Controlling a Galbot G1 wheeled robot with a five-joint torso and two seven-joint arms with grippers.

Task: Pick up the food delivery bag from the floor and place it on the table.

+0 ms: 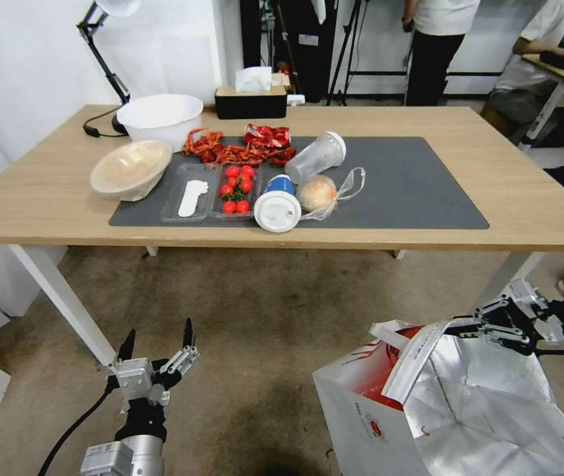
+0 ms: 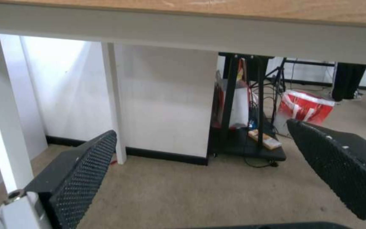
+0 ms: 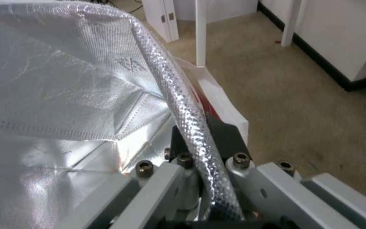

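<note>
Food delivery bag (image 1: 453,403) gripped at its rim, in front of the table (image 1: 533,192)

The bag's foil-lined top edge is pinched between the closed fingers of the right gripper (image 1: 470,328), below the table's front edge and over the floor (image 1: 262,311). The left gripper (image 1: 158,344) is held with fingers spread, near the table's front left leg

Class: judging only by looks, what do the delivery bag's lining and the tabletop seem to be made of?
The food delivery bag seems lined with metallised foil: silvery, creased and embossed where the right gripper pinches its rim. Its white-and-red shell looks like paper or woven fabric; hard to tell. The table looks like light wood or laminate: matte, with faint grain.
</note>
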